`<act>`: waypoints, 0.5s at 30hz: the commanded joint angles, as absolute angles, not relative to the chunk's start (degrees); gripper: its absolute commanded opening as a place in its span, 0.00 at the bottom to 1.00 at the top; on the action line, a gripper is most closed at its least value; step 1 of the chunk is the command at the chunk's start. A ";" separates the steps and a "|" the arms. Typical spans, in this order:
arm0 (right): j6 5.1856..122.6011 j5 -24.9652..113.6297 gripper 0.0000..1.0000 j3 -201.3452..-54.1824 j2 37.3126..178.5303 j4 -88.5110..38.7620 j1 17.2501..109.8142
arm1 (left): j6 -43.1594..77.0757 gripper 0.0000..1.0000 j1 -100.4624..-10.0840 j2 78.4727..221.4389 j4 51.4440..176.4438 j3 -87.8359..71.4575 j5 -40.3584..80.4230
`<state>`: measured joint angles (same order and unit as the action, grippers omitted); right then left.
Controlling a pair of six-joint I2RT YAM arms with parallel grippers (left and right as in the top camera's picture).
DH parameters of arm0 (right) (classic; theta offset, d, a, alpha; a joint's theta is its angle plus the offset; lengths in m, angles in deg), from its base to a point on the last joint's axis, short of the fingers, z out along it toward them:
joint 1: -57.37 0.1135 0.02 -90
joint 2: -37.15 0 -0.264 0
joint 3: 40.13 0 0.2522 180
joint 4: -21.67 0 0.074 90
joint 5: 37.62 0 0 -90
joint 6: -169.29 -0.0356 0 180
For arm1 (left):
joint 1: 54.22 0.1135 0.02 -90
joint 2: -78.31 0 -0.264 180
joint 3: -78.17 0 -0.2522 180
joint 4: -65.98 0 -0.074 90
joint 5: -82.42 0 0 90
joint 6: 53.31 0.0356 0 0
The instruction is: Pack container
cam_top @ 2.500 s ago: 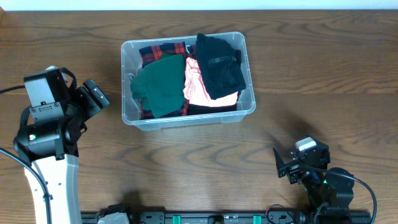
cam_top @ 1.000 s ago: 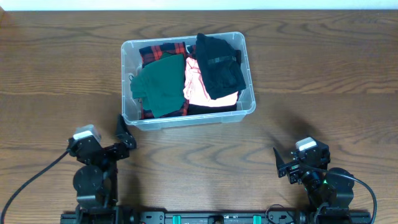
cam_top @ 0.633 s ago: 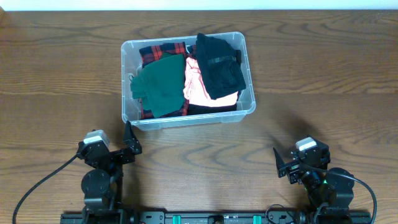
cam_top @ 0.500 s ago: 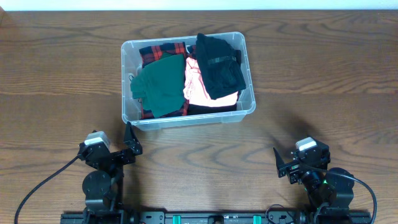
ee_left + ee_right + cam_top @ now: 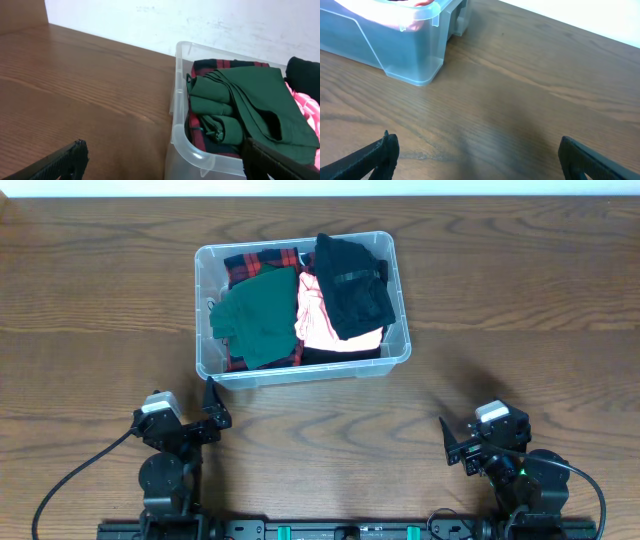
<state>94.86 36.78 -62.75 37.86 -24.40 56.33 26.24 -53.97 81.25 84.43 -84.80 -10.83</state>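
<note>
1. Clear plastic container (image 5: 300, 373) upright around the middle of the desk (image 5: 520, 300), toward the far side, with no lid in view.
2. Filled with clothes: green garment (image 5: 258, 315) on the left over red plaid cloth (image 5: 262, 260), pink piece (image 5: 320, 320) in the middle, black garment (image 5: 352, 290) on the right, possibly lying a little over the far rim; hard to tell from above.
3. At the near edge, left end effector (image 5: 213, 408) raised, just beside the container's near left corner, jaws spread wide, holding nothing.
4. At the near right, right end effector (image 5: 450, 445) well apart from the container, also wide and empty.
5. No loose clothes seen on the desk; packing seemingly finished, perhaps only tucking of the black garment left.
</note>
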 commanded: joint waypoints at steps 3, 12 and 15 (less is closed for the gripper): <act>94.10 36.96 0.99 -62.58 37.47 -24.45 55.52 | 26.78 0.98 -54.21 79.94 83.49 -86.66 -11.24; 94.10 36.96 0.99 -62.58 37.47 -24.45 55.52 | 26.80 0.98 -54.21 79.52 83.51 -87.84 -11.24; 94.10 36.96 0.99 -62.58 37.47 -24.45 55.52 | 26.80 0.98 -54.19 79.57 83.51 -87.84 -11.24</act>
<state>94.86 36.78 -62.75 37.86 -24.40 56.33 26.24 -53.97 80.16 82.83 -85.85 -10.81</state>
